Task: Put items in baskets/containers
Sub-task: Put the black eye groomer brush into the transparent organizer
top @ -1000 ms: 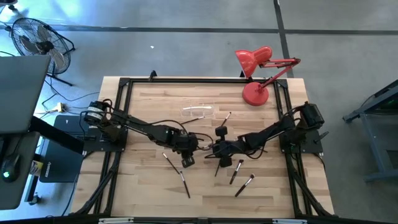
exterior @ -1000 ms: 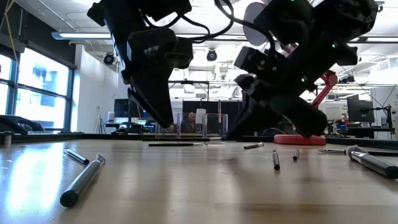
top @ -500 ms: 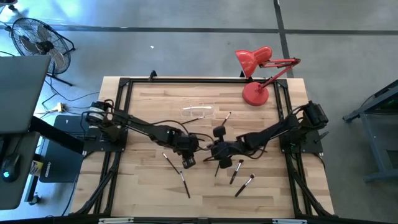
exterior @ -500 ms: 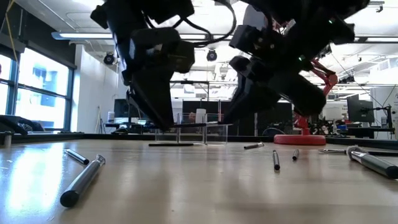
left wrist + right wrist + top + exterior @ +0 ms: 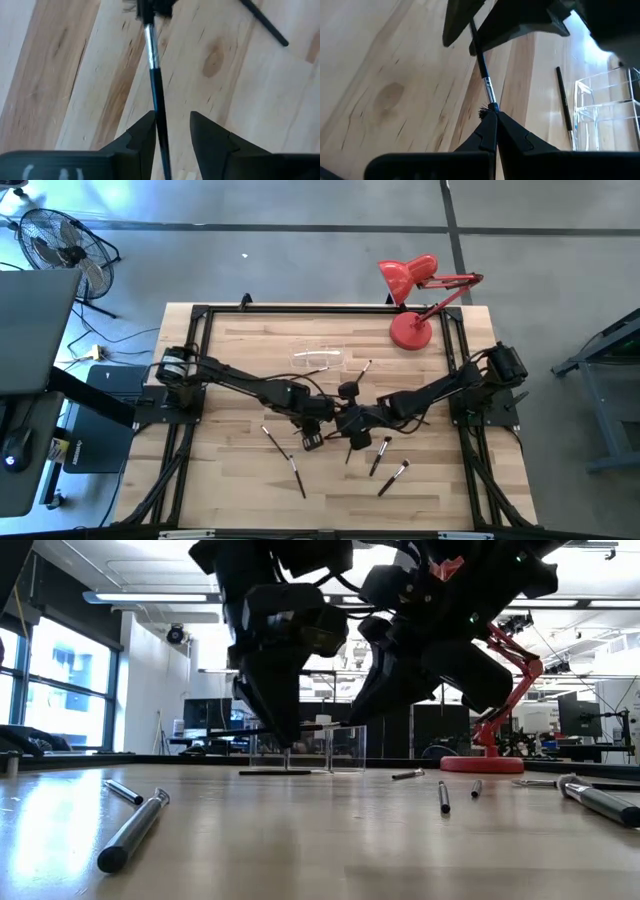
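A thin dark makeup brush with a silvery ferrule hangs about level above the table's middle. My right gripper is shut on its bristle end. My left gripper is open and points down over the same brush, with one finger on each side of the dark handle. In the high view both grippers meet at the table's middle. The clear holder stands on the table farther back and shows in the right wrist view. My right gripper pinches the brush between its two fingertips where the ferrule meets the bristles. The handle sticks out forward, in line with the fingers, toward my left gripper. The brush is clear of the table. My left gripper: the handle runs close along one finger; whether they touch I cannot tell.
Several loose brushes lie on the wood: two at the near left, two at the near right, one beside the holder. A red desk lamp stands at the far right corner.
My left gripper has gone toward the table's right edge, up to my right gripper, and its fingers now stand on both sides of the brush's handle. My right gripper has risen a little with the brush, which stays about level and clear of the table.
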Available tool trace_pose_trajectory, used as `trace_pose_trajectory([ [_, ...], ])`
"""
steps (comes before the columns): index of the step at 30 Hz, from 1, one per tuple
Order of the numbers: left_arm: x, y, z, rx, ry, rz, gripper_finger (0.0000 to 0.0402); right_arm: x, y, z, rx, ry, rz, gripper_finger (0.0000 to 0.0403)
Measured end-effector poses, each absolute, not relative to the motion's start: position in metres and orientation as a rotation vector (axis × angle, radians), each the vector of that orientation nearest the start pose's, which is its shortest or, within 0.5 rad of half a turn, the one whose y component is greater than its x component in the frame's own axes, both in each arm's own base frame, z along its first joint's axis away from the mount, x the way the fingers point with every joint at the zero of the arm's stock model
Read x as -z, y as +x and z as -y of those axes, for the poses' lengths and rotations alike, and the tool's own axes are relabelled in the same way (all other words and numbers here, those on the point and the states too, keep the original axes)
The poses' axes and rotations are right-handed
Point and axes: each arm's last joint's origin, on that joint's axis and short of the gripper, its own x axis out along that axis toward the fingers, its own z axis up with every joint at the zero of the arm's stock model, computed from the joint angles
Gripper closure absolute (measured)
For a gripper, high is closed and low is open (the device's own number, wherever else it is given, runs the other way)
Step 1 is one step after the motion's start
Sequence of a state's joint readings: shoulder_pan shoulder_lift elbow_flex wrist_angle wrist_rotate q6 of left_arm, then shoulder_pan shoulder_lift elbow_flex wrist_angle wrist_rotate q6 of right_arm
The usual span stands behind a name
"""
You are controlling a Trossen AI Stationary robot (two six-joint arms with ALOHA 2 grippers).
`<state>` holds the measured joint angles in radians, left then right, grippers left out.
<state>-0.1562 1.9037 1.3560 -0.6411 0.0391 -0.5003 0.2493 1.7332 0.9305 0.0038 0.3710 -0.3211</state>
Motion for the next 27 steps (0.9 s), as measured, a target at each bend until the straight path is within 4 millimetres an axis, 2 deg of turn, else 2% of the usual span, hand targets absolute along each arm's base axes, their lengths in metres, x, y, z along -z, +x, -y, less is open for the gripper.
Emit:
trace_pose_trajectory([
  [8,-0.188,0.378,0.061,-0.092,-0.351,-1.211,0.0313,-0.163,0.334,-0.082,-0.016,-0.555,-0.754,0.0403],
  [14,-0.187,0.378,0.062,-0.076,-0.369,-1.226,0.0388,-0.166,0.333,-0.088,-0.027,-0.548,-0.724,0.0403],
  [23,-0.187,0.378,0.063,-0.079,-0.393,-1.226,0.0394,-0.166,0.332,-0.090,-0.005,-0.544,-0.723,0.0402],
  [27,-0.187,0.378,0.062,-0.093,-0.404,-1.222,0.0396,-0.165,0.331,-0.089,0.039,-0.486,-0.738,0.0387],
])
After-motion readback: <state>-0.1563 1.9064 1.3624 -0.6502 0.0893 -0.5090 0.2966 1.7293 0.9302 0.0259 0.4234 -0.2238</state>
